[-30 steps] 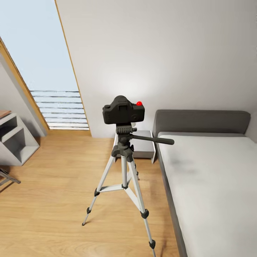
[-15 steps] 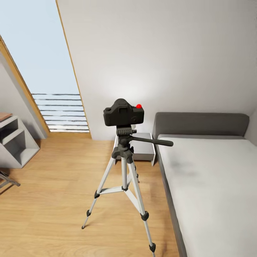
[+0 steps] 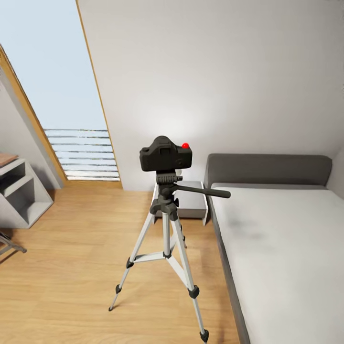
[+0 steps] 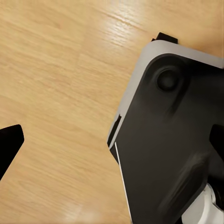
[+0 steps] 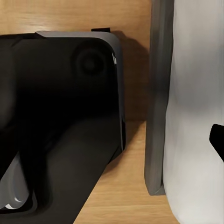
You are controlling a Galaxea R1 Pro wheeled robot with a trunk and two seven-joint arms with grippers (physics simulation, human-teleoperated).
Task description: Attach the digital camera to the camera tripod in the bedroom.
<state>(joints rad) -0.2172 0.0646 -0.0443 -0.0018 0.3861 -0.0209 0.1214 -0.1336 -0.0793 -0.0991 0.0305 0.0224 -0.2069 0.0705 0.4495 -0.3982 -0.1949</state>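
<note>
**Camera seated on the tripod beside the bed**

At the far left stand grey stepped cubby shelves [image 3: 19, 193], with a tall upright window [image 3: 57, 81] beyond them. On the light wood floor [image 3: 71, 267] in the middle, the silver-legged camera tripod [image 3: 165, 248] stands upright, its long dark handle pointing right. The small black digital camera [image 3: 166, 154] with a red round button sits on the tripod's head. To the right lies the low grey bed [image 3: 286, 239] with a white mattress. Only dark fingertip edges [image 4: 9, 144] show in the wrist views, so whether either pincer is open or closed cannot be told; neither visibly holds anything.
</note>
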